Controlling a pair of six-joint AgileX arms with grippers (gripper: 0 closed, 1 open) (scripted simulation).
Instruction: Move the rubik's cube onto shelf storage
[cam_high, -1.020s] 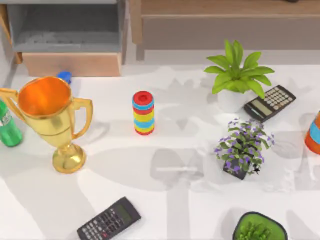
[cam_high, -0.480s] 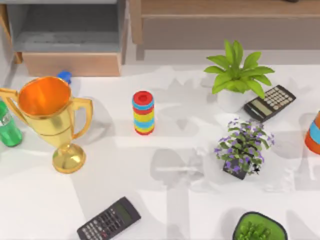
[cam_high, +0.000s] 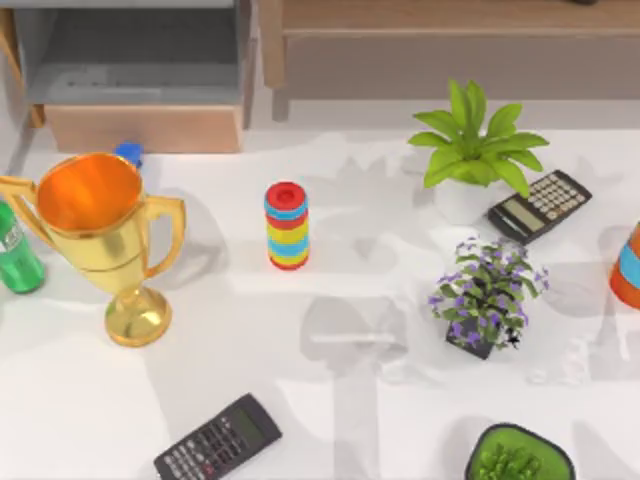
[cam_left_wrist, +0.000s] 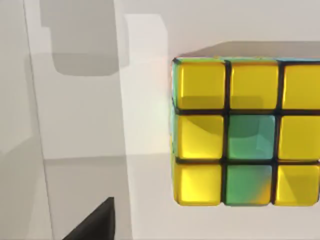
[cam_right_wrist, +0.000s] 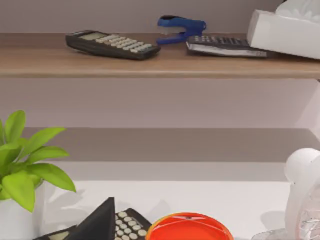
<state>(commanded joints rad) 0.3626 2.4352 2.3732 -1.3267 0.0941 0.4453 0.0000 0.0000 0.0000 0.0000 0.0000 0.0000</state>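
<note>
The rubik's cube (cam_left_wrist: 247, 131) sits close in front of the left hand, resting on a pale surface, its yellow tiles facing the wrist camera with two green tiles in the middle column. A dark finger tip (cam_left_wrist: 92, 222) of that hand pokes in near the frame edge, apart from the cube; whether the left hand is open or closed cannot be told.

In front of the right hand, the shelf storage (cam_right_wrist: 150, 62) stretches wide, its long wooden board carrying a black calculator (cam_right_wrist: 111, 45), a blue stapler (cam_right_wrist: 180, 26), a second flat calculator (cam_right_wrist: 222, 46) and what looks like a white tissue box (cam_right_wrist: 287, 32). Nearer to that hand stand a green leafy plant (cam_right_wrist: 22, 165), a third calculator (cam_right_wrist: 132, 225) and an orange-red round rim (cam_right_wrist: 189, 227). One dark finger (cam_right_wrist: 97, 222) shows; its grip cannot be told either.

From above, the worktop (cam_high: 300, 340) holds a gold trophy (cam_high: 100, 235), a striped ring stack (cam_high: 287, 226), a purple-flowered plant (cam_high: 487, 292), a green bottle (cam_high: 15, 255) and another dark calculator (cam_high: 218, 440). A grey-lined box unit (cam_high: 135, 75) stands left of the shelf.
</note>
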